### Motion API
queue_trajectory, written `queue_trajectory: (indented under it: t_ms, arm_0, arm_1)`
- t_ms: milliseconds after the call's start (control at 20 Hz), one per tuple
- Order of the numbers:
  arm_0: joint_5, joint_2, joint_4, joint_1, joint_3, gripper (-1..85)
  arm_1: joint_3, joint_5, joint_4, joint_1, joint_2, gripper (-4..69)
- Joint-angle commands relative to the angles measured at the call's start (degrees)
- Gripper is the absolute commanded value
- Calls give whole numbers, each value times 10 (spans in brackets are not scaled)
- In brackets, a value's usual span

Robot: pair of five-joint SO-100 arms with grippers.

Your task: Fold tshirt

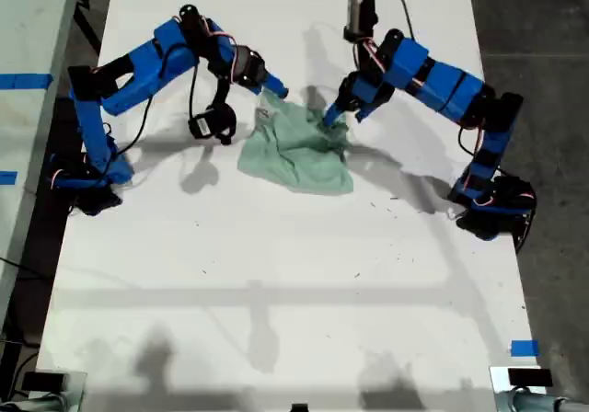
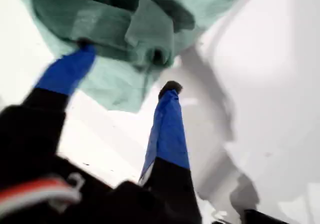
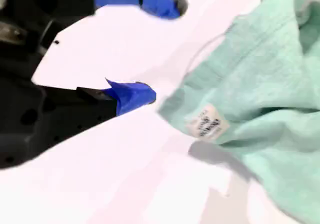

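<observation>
Both open grippers' fingers (image 2: 70,69) flank the crumpled tshirt (image 1: 299,150).

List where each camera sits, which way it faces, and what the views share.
Exterior view: overhead, looking down on the white table; both blue arms flank the tshirt.
First wrist view: on my first gripper, facing the crumpled tshirt; both open fingers show.
Second wrist view: on my second gripper, facing the table and the tshirt's label; both open fingers show.
Shared: the tshirt appears in all three.
</observation>
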Motion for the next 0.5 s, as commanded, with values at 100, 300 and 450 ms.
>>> queue_trajectory:
  t_ms: [100, 300, 450]
  arm_0:
    - [41, 205, 2, -163, 26, 369]
    - [40, 379, -57, -163, 219, 355]
    - [0, 591, -159, -91, 492, 311]
  arm_1:
    - [39, -107, 47, 222, 162, 497]
    - [218, -112, 41, 261, 332, 442]
    - [416, -18, 20, 200, 516, 368]
